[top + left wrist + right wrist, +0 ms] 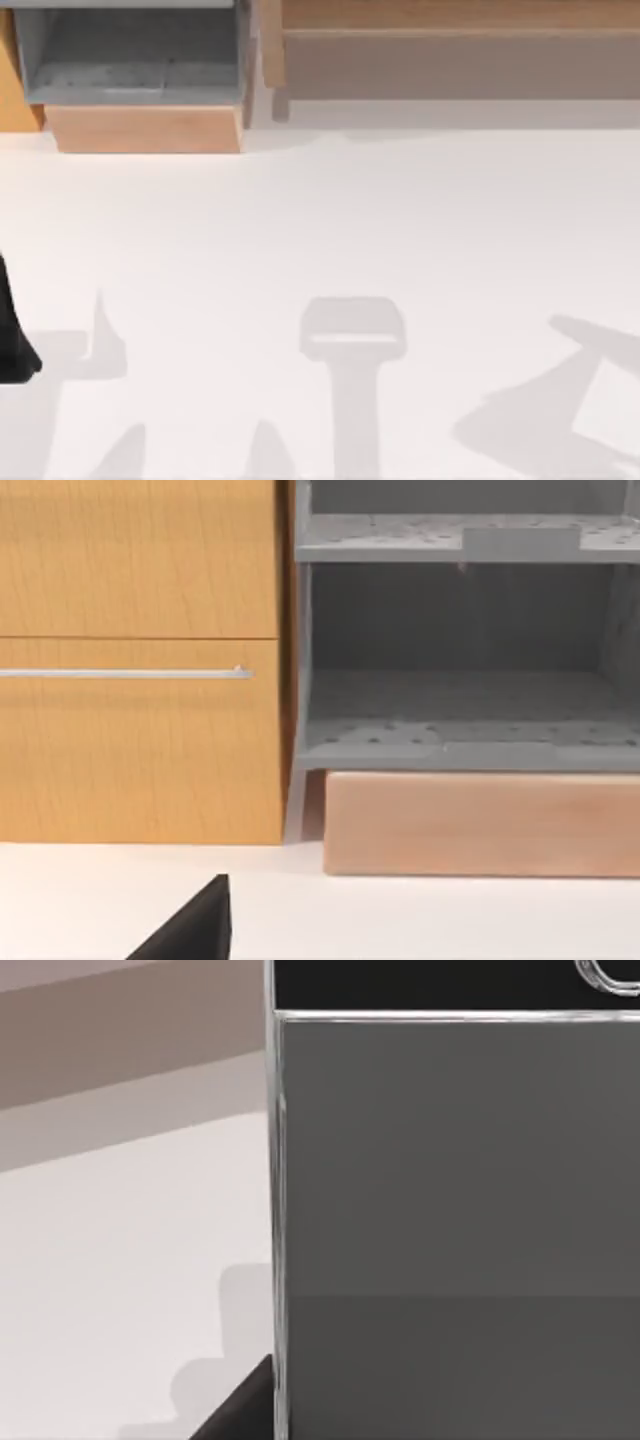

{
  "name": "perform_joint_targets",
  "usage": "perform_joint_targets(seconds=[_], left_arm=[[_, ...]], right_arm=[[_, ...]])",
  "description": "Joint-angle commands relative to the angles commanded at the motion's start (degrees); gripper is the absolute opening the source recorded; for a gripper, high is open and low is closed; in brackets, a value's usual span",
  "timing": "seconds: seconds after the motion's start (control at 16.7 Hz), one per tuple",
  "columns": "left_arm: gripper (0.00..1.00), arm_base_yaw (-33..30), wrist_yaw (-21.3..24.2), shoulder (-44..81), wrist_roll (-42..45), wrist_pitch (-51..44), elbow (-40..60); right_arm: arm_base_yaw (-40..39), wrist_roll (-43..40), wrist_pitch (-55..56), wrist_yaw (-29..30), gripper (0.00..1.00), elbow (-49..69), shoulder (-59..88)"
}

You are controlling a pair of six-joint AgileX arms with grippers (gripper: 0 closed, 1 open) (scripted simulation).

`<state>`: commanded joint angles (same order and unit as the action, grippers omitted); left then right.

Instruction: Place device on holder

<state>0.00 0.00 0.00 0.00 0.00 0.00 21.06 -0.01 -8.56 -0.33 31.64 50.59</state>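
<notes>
The device (450, 1220) stands close before the right wrist camera: dark grey screen, black bezel along one end, thin silver edge. It is held off the white table (110, 1260). My right gripper (245, 1410) is shut on the device, with one dark finger against its silver edge. The left gripper (190, 930) hangs low over the table in front of the grey shelf unit. Part of the left arm (12, 340) is at the table's far left edge in the top view. The holder is out of view.
A grey shelf unit (130, 55) on a wooden base (145, 128) stands at the back left. A wooden cabinet with a silver handle (140, 672) is beside it. A long wooden ledge (450, 50) runs along the back right. Grey shadows lie on the table (350, 220).
</notes>
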Motion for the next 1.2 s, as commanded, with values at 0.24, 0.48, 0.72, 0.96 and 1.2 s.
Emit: perform_joint_targets(seconds=[0.24,0.48,0.72,0.96,1.2], left_arm=[[1.0,0.0,0.0,0.0,0.0,0.0,0.0],[1.0,0.0,0.0,0.0,0.0,0.0,0.0],[1.0,0.0,0.0,0.0,0.0,0.0,0.0],[1.0,0.0,0.0,0.0,0.0,0.0,0.0],[1.0,0.0,0.0,0.0,0.0,0.0,0.0]], right_arm=[[0.88,-1.81,1.81,-0.56,0.0,-2.19,-1.97],[0.68,-1.65,1.7,-0.53,0.0,-2.1,-1.75],[0.43,-2.35,1.83,-0.52,0.0,-2.96,-1.09],[1.22,-1.85,5.52,-0.38,0.0,-3.22,0.07],[1.47,-0.21,11.25,-0.7,0.0,-2.91,3.97]])
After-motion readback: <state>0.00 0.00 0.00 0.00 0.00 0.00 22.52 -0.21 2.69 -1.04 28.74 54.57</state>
